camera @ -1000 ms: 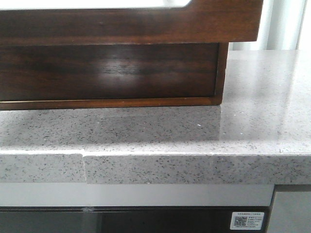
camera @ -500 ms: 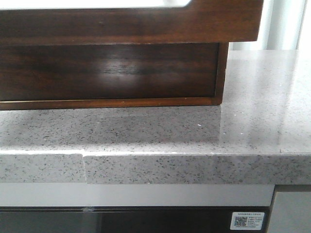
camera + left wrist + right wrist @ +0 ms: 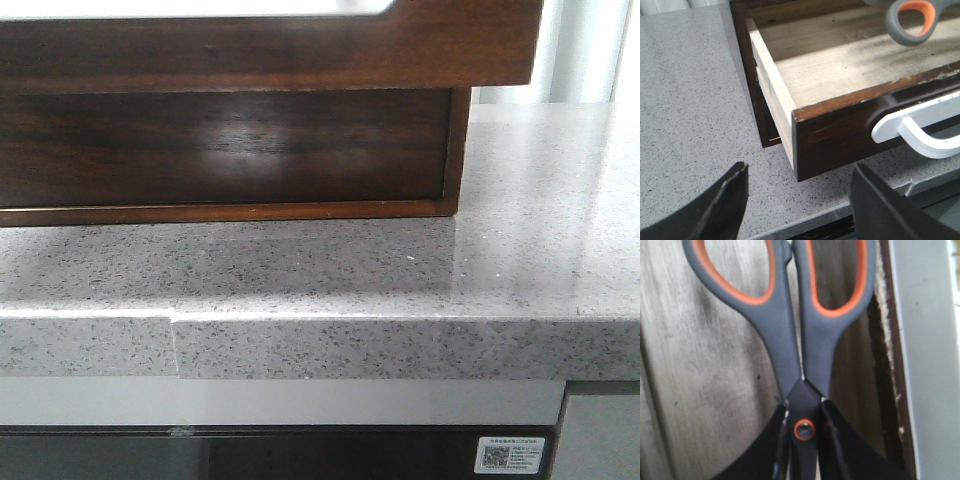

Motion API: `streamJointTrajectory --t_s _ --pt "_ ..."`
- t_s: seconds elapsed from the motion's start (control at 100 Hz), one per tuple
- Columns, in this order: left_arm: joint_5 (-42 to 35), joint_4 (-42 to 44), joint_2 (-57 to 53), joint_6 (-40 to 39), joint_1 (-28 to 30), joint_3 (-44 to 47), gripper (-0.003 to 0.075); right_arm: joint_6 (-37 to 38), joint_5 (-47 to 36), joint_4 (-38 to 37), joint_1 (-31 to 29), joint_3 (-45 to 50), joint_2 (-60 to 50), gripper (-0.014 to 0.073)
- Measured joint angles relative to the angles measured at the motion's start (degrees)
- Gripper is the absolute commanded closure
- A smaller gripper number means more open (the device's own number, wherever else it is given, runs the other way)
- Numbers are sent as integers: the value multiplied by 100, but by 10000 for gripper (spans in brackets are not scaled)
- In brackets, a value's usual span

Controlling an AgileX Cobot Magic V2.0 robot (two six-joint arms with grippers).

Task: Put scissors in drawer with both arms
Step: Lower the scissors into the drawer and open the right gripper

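The front view is cut off: only the drawer (image 3: 270, 50) front's lower part shows, over the table (image 3: 400, 270) edge. The left gripper (image 3: 795, 200) hangs spread wide and empty before the pulled-out drawer's corner. The right gripper (image 3: 805, 440) clamps the scissors (image 3: 790, 330) at the pivot above the drawer's floor; blades hidden.
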Motion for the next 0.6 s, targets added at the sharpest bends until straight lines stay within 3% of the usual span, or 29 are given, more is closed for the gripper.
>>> streamJointTrajectory --t_s 0.2,0.42,0.6 --pt "0 0 0 0 0 0 300 -28 189 0 0 0 26 529" --pt "0 0 0 0 0 0 300 -28 252 0 0 -26 37 337" --pt "0 0 0 0 0 0 300 7 264 0 0 -89 37 331"
